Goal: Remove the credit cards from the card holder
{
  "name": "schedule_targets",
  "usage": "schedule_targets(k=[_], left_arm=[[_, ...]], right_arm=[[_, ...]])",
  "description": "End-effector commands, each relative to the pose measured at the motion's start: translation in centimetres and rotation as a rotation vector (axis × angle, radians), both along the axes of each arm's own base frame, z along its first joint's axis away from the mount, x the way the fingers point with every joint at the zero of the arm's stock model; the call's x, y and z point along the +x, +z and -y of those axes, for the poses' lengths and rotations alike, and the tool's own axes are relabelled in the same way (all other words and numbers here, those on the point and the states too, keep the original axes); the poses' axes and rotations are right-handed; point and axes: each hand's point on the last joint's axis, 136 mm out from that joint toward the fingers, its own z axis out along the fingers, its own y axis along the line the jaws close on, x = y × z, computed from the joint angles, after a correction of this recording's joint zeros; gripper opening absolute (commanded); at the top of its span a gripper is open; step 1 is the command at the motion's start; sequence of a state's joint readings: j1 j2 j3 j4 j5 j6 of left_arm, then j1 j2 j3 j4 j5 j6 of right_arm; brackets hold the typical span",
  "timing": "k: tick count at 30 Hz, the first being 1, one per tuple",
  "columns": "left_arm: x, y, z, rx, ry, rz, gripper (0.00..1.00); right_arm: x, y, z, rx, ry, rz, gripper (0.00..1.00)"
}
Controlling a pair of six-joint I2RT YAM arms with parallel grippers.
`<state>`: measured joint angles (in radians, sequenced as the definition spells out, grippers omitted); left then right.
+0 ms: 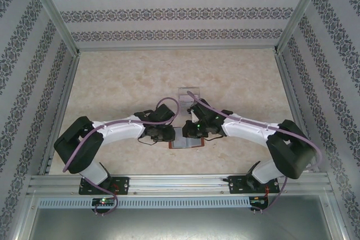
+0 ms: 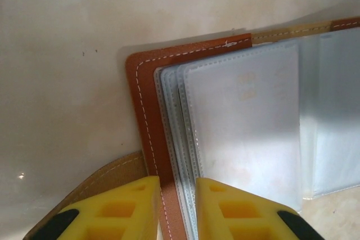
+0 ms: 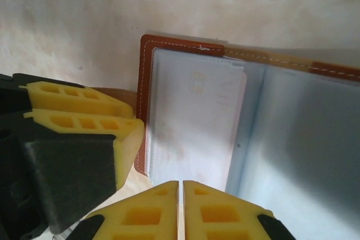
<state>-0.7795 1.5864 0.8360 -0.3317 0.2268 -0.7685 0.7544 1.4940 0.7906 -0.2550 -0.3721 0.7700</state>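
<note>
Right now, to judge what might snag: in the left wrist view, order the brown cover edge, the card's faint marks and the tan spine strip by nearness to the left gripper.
1. Brown cover edge, between the left gripper's fingers.
2. Card's faint marks, above, mid-sleeve.
3. Tan spine strip, top right, farthest.

A pale beige, marble-patterned tabletop (image 1: 124, 82) is enclosed on three sides by white walls (image 1: 180, 4) papered with bands of dark floral ornament, and slanting aluminium posts (image 1: 53, 12) stand at the back corners. Toward the middle of the table sits a small see-through object (image 1: 189, 92), possibly a clear acrylic stand, though it is too faint to make out. Along the near edge runs an aluminium rail (image 1: 180, 182), with a slotted metal strip (image 1: 169, 202) just below it.
</note>
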Motion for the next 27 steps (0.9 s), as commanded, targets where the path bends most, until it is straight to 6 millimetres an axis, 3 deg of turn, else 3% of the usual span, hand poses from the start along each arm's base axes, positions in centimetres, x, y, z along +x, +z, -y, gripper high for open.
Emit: schedule_targets(k=[1, 12, 27], left_arm=[[-0.5, -0.3, -0.9, 0.028, 0.019, -0.007, 0.22], [-1.1, -1.6, -0.6, 0.030, 0.005, -0.055, 0.20], [-1.1, -1.6, -0.5, 0.031, -0.004, -0.061, 0.20]], right_arm=[[0.3, 1.0, -2.1, 0.069, 0.007, -0.022, 0.11], [0.2, -0.9, -2.9, 0.039, 0.012, -0.082, 0.10], [0.1, -2.7, -1.6, -0.062, 0.015, -0.106, 0.21]])
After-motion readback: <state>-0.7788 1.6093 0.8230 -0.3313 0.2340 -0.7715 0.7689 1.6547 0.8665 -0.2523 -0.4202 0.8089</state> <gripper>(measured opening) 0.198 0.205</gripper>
